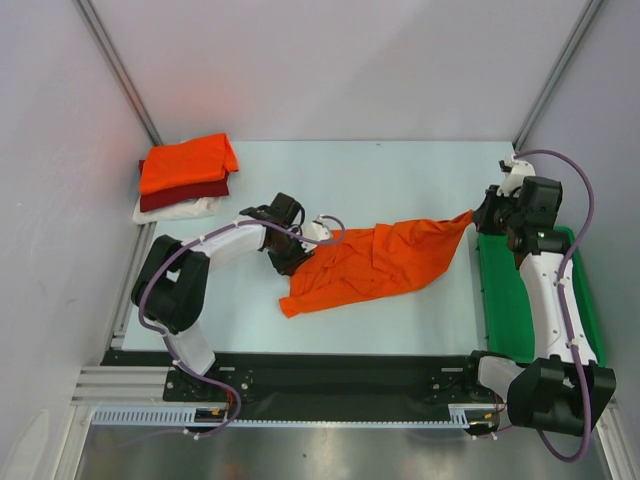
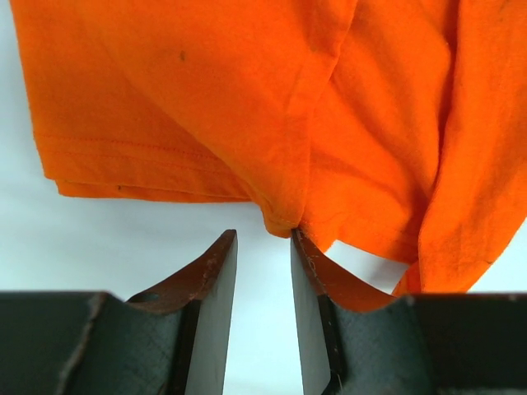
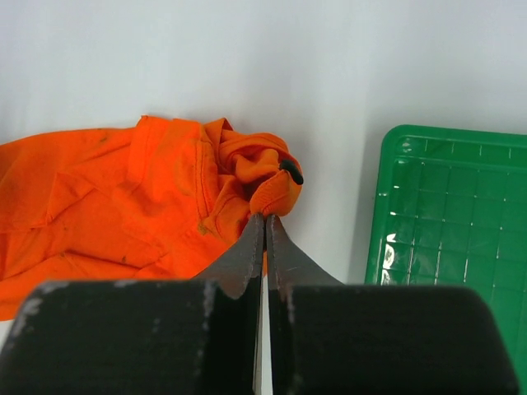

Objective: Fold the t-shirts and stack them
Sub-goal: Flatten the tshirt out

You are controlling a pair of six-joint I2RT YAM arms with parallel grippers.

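Note:
A loose bright orange t-shirt (image 1: 375,262) lies crumpled across the middle of the table. My right gripper (image 1: 484,213) is shut on its right end, pinching a fold of orange cloth (image 3: 276,197) at the fingertips. My left gripper (image 1: 290,258) is open at the shirt's left edge; in the left wrist view the jaws stand apart with bare table between them, and the shirt's hem (image 2: 284,216) hangs just past the tips. A stack of folded t-shirts stands at the back left: orange (image 1: 188,162) on top, dark red (image 1: 186,194) under it, white (image 1: 175,210) at the bottom.
A green plastic tray (image 1: 500,300) lies along the right edge under my right arm; it also shows in the right wrist view (image 3: 461,214). Grey walls and metal frame posts enclose the table on the left, back and right.

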